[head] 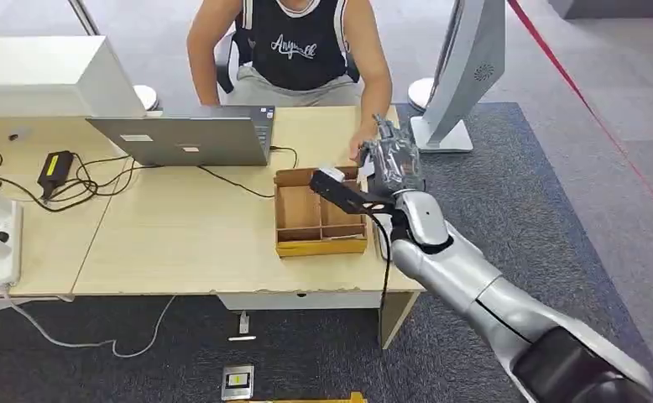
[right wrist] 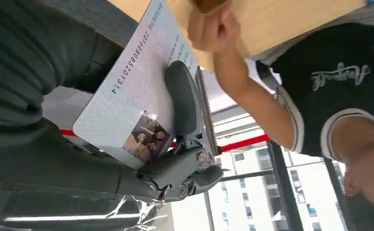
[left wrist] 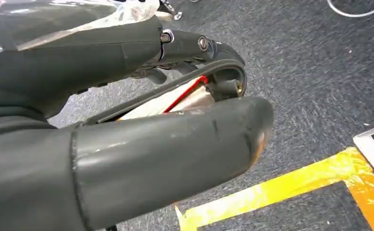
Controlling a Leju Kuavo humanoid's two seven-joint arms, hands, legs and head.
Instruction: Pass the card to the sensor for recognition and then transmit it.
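Observation:
My right hand [head: 392,161], wrapped in clear plastic, reaches over the far right corner of the wooden table [head: 180,243]. It grips a white card [right wrist: 137,91] with a printed number and a small photo; a dark finger [right wrist: 182,101] lies across the card's face. A seated person's hand [head: 361,149] rests on the table just beside my right hand, and that fist [right wrist: 213,29] sits close past the card's edge. My left hand [left wrist: 142,120] hangs over the grey carpet, thumb and fingers close together with a pale, red-edged strip showing between them.
An open cardboard box [head: 319,220] with compartments lies just left of my right hand. A laptop [head: 189,138], cables and a power strip [head: 0,239] occupy the table's left side. A white stand [head: 466,75] rises at the right. Yellow floor tape [left wrist: 291,183] lies below.

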